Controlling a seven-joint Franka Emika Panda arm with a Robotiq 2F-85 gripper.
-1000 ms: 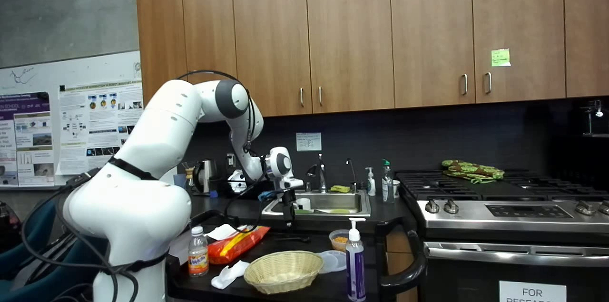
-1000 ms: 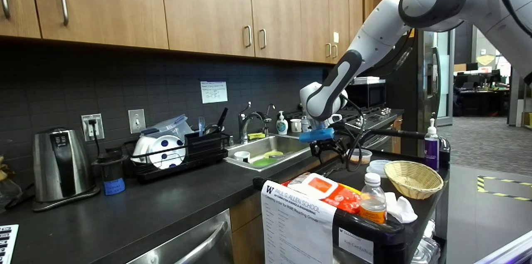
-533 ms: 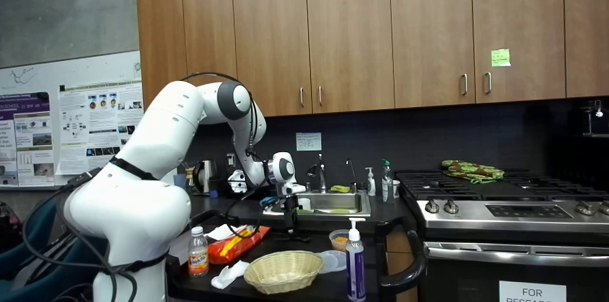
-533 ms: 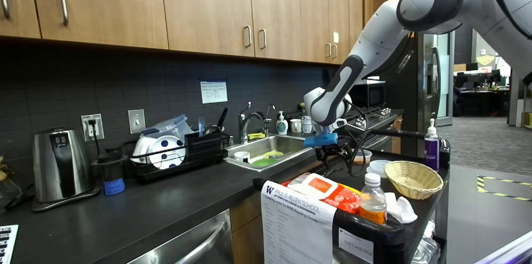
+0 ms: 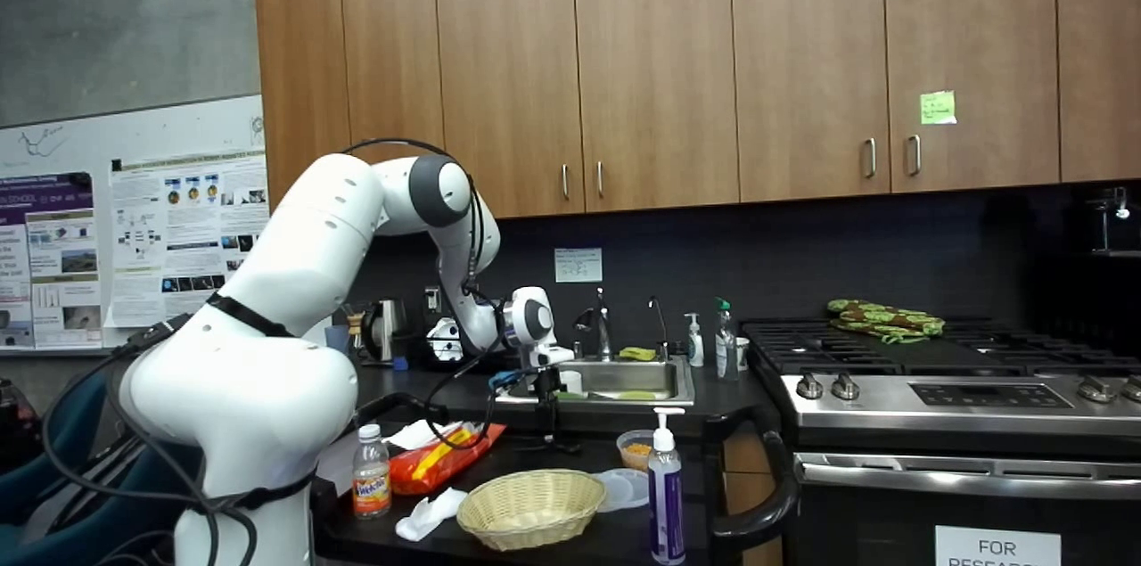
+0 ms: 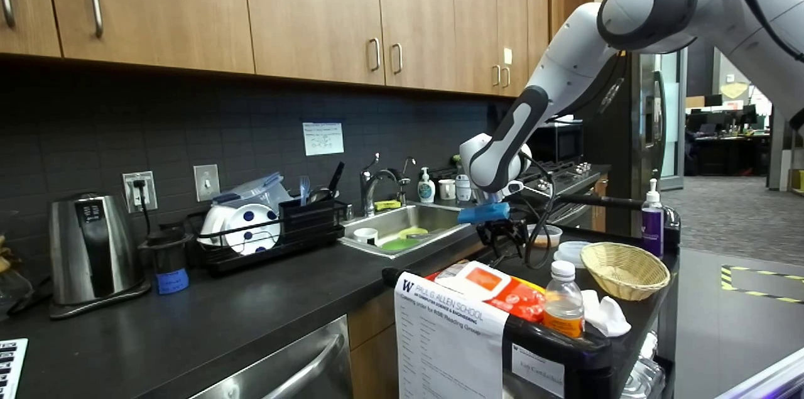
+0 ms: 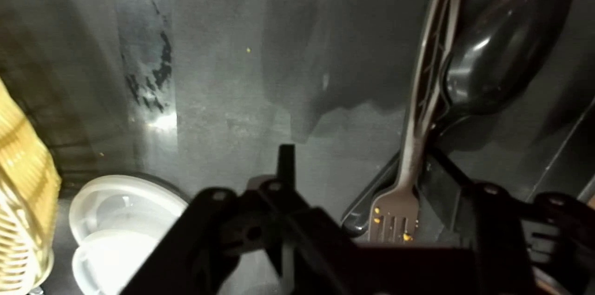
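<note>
Fork [image 7: 413, 146] near downturned gripper [image 7: 359, 158], jaws apart, arm [image 5: 294, 254] arched

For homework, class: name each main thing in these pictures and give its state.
Gripper: open, nothing gripped
Fork: soiled, yellow bits on its tines
Dark spoon: lying, handle under the fork
Juice bottle: upright, capped
Pump bottle: upright
Basket: upright
Food tub: open, partly filled
Red bag: lying down
White napkin: crumpled
Kettle: upright
Cabinet doors: closed
Oven door: closed

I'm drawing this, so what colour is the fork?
The fork is greyish brown; it shows best in the wrist view.
</note>
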